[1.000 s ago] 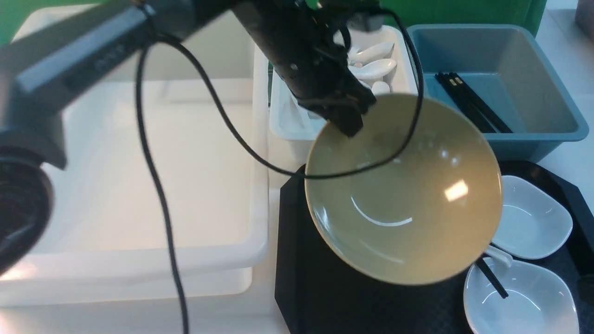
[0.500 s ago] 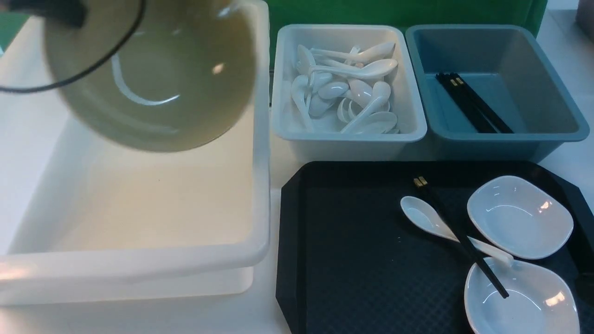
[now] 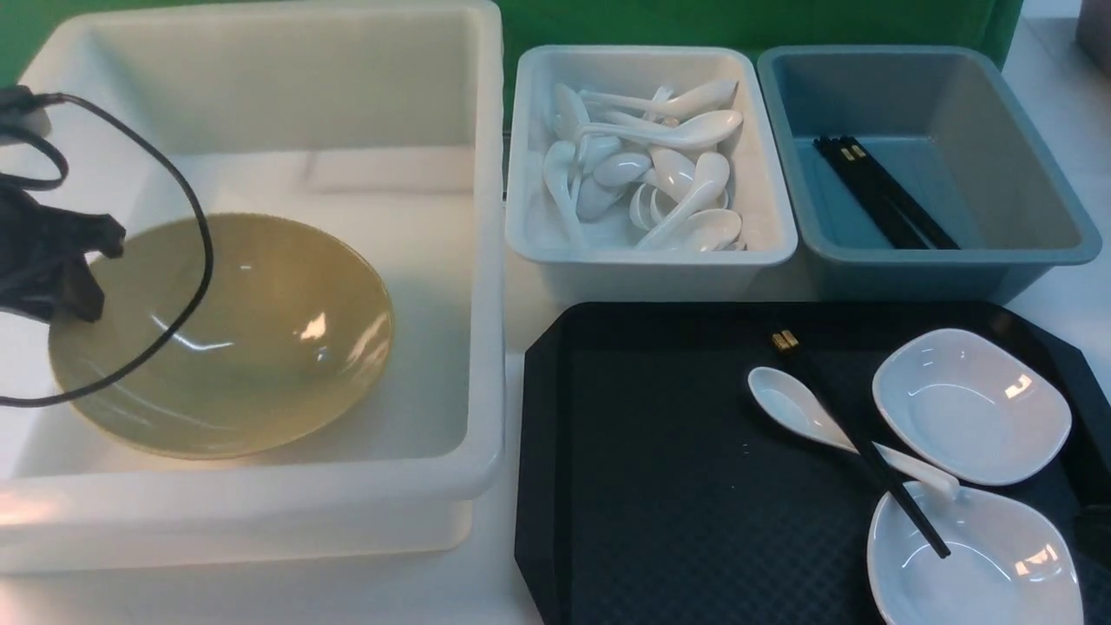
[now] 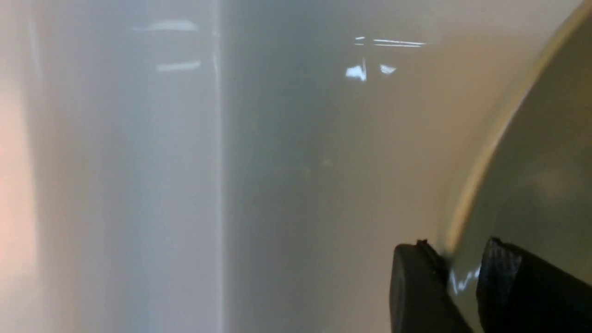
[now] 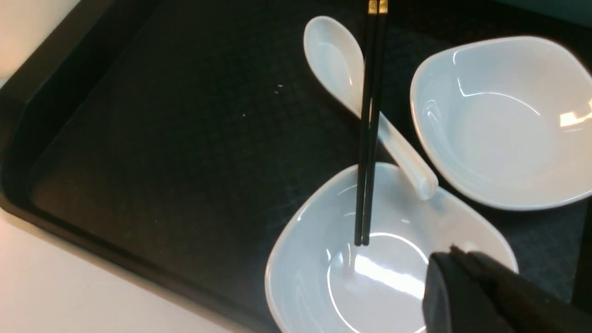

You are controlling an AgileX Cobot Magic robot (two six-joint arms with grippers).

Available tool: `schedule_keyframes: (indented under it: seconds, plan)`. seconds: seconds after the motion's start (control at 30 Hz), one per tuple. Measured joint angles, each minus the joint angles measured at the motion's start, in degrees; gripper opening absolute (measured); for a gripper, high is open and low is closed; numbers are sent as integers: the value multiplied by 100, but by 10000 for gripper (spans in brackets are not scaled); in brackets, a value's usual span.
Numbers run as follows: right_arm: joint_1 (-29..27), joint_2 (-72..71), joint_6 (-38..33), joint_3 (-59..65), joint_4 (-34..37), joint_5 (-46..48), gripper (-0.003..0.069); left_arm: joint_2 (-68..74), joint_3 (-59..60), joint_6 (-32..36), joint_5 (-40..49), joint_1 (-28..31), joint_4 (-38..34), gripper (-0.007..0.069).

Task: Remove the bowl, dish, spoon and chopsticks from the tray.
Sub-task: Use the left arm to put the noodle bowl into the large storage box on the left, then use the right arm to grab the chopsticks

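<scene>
Setting the bowl (image 3: 226, 338) down is the change that matters. A second ago it hung tilted over the tray (image 3: 660, 486) in the left hand (image 3: 97, 273). Now it rests inside the large white bin (image 3: 488, 260) on the robot's left, leaning slightly toward the bin's near wall. In the left wrist view the fingers (image 4: 416, 286) stand on either side of the bowl's rim. The gap between them is wider than the rim, so this hand looks opened and letting go rather than gripping.

With the bowl gone, the left half of the tray is bare black texture, and the things it hid are in plain view. The spoon (image 3: 785, 404) lies with its scoop toward the bins. The chopsticks (image 3: 855, 430) cross its handle, and their tips rest in the nearer dish (image 3: 972, 564). The farther dish (image 3: 972, 408) sits just beside them, against the tray's right edge.

The right hand (image 5: 451, 259) hangs over the nearer dish, closed and holding nothing.

By my reading one item of the task is done and the rest is untouched. The chopsticks probably have to come off first, since they lie on top. The grey-blue bin (image 3: 998, 113) already holds black sticks, and the small white bin (image 3: 651, 258) is full of spoons, so each has an obvious place.
</scene>
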Motion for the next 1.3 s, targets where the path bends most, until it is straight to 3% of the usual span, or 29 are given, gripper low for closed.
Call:
schedule_keyframes:
  seconds: [0.17,0.27,0.37,0.53,0.67,0.83,0.93,1.13,1.2,1.23,1.3]
  plan:
    - [4,0,0,6,0,-23,42,-136,-156,-568,27,0,480,356]
    - [4,0,0,63,0,-100,42,-222,-220,-744,125,-4,206,384]
    - [4,0,0,204,87,-241,43,-167,-180,-300,219,-226,-410,334]
    - [4,0,0,234,238,-306,45,263,67,76,-179,-535,-526,191]
    - [4,0,0,234,251,-312,45,526,101,-451,-208,-534,144,162]
    - [4,0,11,238,256,-318,45,509,101,-1817,-114,-534,1612,157]
    - [4,5,11,238,256,-355,45,282,101,-2181,-91,-529,1860,157]
    - [4,634,-2,-398,256,69,103,-556,112,-1785,-125,-685,1213,157]
    - [4,1290,-13,-975,256,407,186,-1181,119,-1299,-244,-1015,597,157]
    - [4,1403,-13,-1019,256,431,186,-1227,127,-1216,-262,-1046,501,157]
    - [4,2116,-28,-1502,256,630,289,-1840,238,-741,-357,-1468,-45,157]
